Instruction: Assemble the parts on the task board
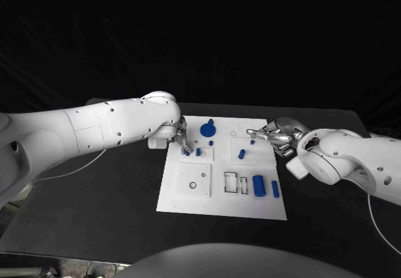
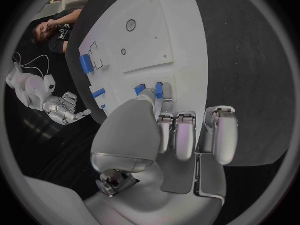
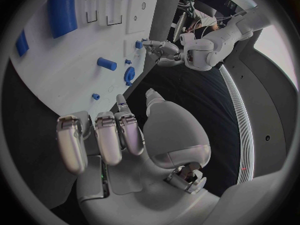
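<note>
In the head view, the white task board (image 1: 194,200) is seen in the middle of the black table (image 1: 92,214), with blue parts spread on it: a large cylinder (image 1: 259,185) beside a slim bar (image 1: 275,188) near the front right, a short peg (image 1: 242,154) in the middle and a round piece (image 1: 208,128) at the far edge. The left hand (image 1: 177,141) is placed at the board's far left edge, the right hand (image 1: 274,134) at its far right edge. In the left wrist view, a small blue part (image 2: 159,90) is pinched between the fingertips of the left hand (image 2: 164,135) just above the board. In the right wrist view, the right hand (image 3: 119,135) is held loosely curled above the board's edge and nothing is held in it; the large cylinder (image 3: 62,11) lies well apart from it.
</note>
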